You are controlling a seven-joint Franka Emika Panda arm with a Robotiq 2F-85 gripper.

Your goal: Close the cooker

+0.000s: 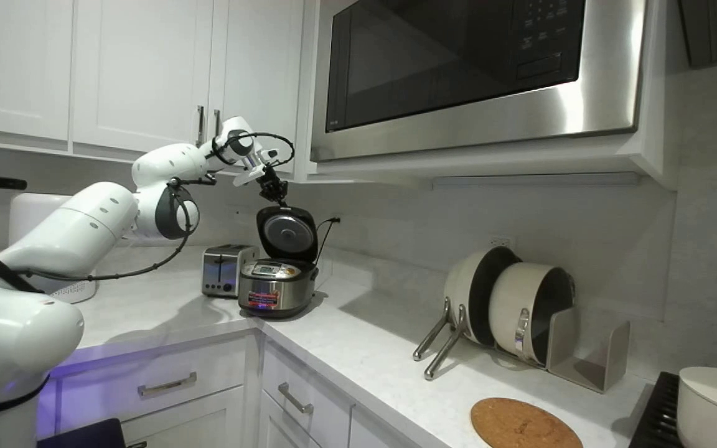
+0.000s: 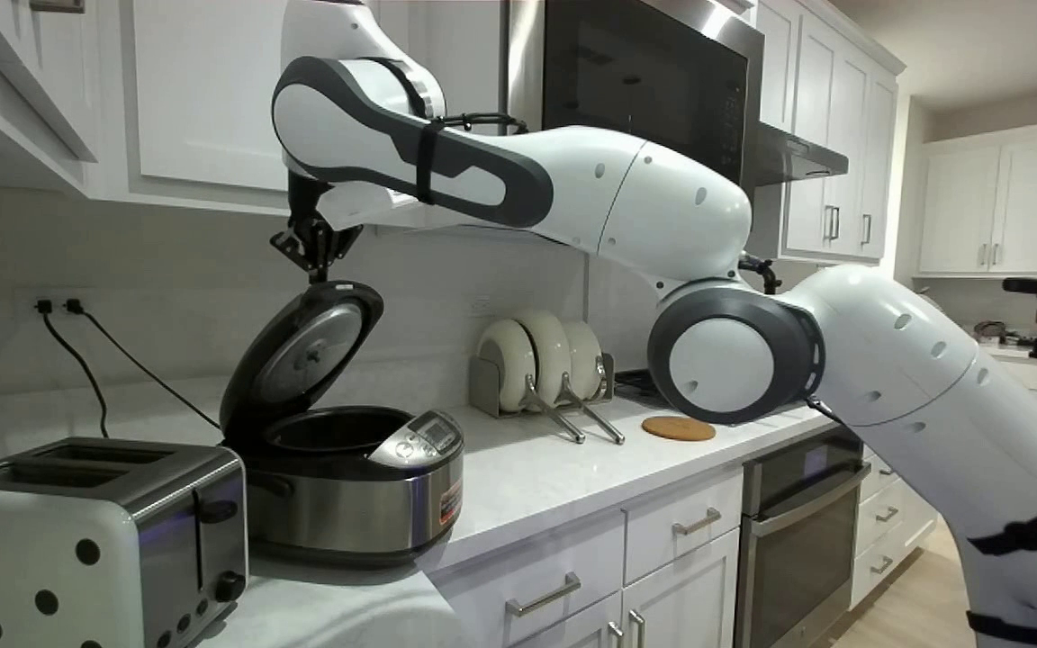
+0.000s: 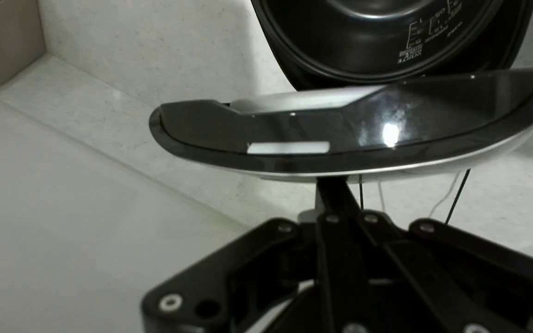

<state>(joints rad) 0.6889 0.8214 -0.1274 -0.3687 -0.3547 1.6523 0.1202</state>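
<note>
Silver cooker [image 2: 347,515] stands open; the hand [image 3: 333,186], jaws together, is behind its raised lid [image 2: 313,353]; closing remains undone.

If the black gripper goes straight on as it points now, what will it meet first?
Probably the back of the round dark lid on the silver cooker, near the upper edge; whether the black gripper touches it is unclear.

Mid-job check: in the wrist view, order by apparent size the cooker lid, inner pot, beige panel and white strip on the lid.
Visible parts only:
1. Cooker lid, cut off at right
2. Inner pot, cut off at top
3. Beige panel, cut off at upper left
4. White strip
</note>
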